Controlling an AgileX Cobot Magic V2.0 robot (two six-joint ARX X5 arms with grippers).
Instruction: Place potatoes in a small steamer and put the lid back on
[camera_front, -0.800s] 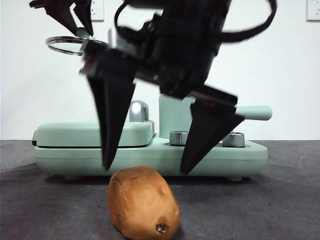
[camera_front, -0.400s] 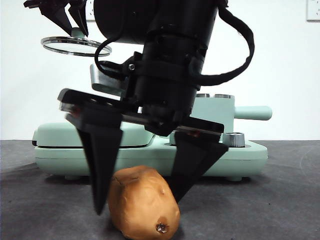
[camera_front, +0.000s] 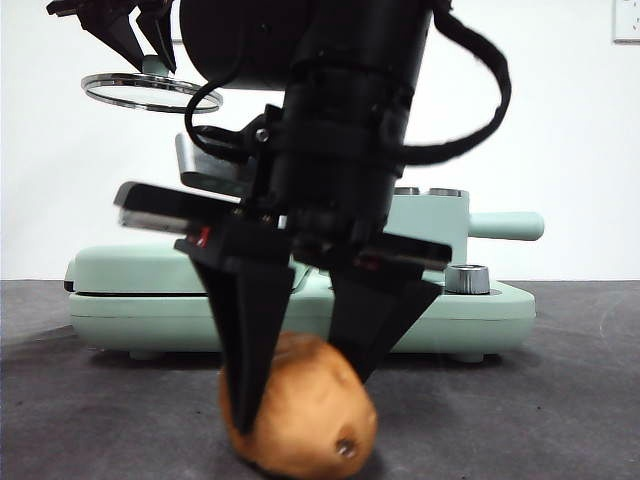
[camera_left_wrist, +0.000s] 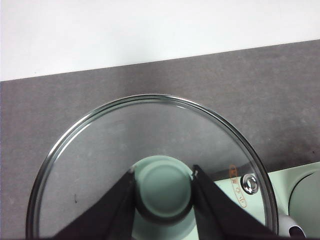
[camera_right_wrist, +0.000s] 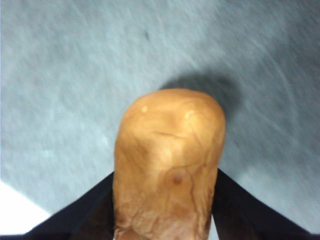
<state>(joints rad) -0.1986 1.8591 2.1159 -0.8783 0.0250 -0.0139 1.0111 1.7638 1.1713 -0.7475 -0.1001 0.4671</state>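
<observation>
The orange-brown potato (camera_front: 305, 425) lies on the dark table close to the front camera, and my right gripper (camera_front: 305, 400) is shut on it, one black jaw on each side. The right wrist view shows the same potato (camera_right_wrist: 167, 155) pressed between the right gripper (camera_right_wrist: 165, 175) jaws. High at the back left, my left gripper (camera_front: 140, 40) holds the glass lid (camera_front: 150, 92) level in the air. In the left wrist view the left gripper (camera_left_wrist: 162, 197) is shut on the green knob of the lid (camera_left_wrist: 100, 150). The mint-green small steamer (camera_front: 435, 225) is mostly hidden behind the right arm; its stubby handle (camera_front: 505, 225) sticks out to the right.
A flat green griddle (camera_front: 140, 270) with a hinged cover sits on the same mint-green base (camera_front: 480, 310) as the steamer, behind the potato. A steel control knob (camera_front: 466, 278) stands on that base. The white wall is close behind.
The right gripper has come down around the potato and shut on it; the potato has turned a little, its dark pit shifting right. The left gripper with the lid has stayed put.
</observation>
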